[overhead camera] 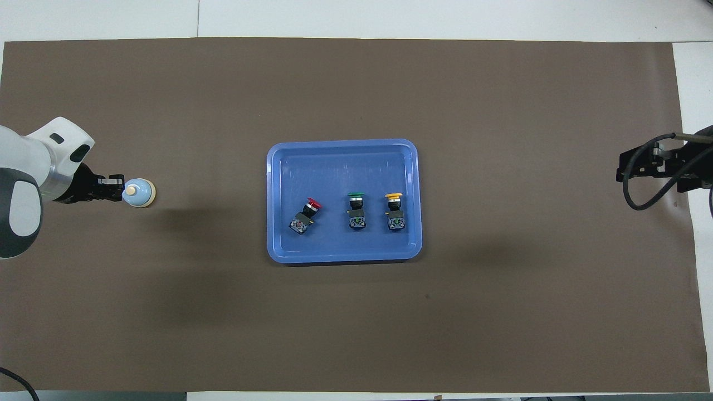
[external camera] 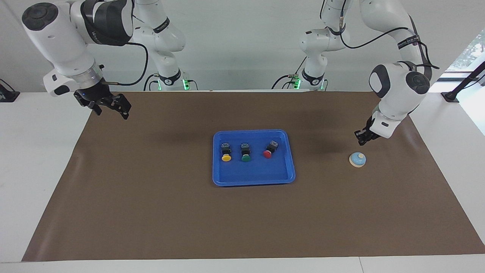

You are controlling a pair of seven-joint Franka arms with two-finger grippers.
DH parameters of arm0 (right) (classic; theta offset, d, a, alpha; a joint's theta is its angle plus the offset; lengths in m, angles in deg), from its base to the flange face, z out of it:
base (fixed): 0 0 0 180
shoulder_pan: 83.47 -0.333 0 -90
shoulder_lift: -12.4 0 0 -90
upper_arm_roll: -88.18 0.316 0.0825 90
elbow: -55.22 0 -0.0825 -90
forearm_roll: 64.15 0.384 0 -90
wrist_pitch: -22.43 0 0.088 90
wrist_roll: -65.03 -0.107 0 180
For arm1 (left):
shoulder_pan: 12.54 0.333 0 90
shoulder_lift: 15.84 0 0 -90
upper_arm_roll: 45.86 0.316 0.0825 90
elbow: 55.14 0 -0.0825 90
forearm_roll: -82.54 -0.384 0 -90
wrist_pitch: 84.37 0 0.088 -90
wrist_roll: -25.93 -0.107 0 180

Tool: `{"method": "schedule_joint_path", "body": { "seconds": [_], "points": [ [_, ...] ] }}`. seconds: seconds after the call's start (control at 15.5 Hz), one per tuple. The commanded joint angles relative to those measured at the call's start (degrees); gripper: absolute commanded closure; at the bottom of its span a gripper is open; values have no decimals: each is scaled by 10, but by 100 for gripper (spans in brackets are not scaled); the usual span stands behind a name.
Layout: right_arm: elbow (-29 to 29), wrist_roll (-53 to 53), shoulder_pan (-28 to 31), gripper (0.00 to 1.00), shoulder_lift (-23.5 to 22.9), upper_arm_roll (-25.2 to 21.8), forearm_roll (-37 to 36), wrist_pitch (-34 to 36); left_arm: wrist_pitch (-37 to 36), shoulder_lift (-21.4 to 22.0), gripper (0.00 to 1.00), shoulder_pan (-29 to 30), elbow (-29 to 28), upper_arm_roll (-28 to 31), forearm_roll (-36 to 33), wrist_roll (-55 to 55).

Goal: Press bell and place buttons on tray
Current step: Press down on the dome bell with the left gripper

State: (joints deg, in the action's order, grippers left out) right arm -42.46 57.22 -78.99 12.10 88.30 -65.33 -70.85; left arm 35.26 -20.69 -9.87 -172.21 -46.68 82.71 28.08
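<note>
Near the table's left-arm end, the small light-blue dome bell (external camera: 357,159) sits under the left gripper (external camera: 360,141), fingers pressed together; light and rigid, it wants a straight push on its cream knob, while the right gripper (external camera: 109,107) waits, fingers spread.

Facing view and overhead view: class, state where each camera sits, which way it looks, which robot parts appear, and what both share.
Facing view: high across the table, looking at the robots; both arms show, cut off at the top edge, left end effector raised above the bell.
Overhead view: above the robots' end, looking steeply down; only the arms' wrists and end effectors show.
Shared: tray, three buttons, bell, brown mat.
</note>
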Motion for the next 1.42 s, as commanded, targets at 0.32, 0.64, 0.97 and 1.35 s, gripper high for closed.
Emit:
{"method": "schedule_joint_path", "body": {
  "seconds": [0.32, 0.64, 0.97, 1.35],
  "points": [
    [-22, 11, -7, 0, 22, -10, 9, -8, 61, -41, 100, 7, -1, 0, -1, -22],
    [-20, 11, -15, 0, 21, -14, 9, -7, 100, -60, 100, 17, -8, 0, -1, -22],
    [-19, 11, -11, 0, 22, -13, 9, -7, 143, -71, 100, 8, -47, 0, -2, -21],
    [-19, 11, -11, 0, 22, -13, 9, -7, 20, -71, 100, 9, 42, 0, -2, -21]
  ]
}}
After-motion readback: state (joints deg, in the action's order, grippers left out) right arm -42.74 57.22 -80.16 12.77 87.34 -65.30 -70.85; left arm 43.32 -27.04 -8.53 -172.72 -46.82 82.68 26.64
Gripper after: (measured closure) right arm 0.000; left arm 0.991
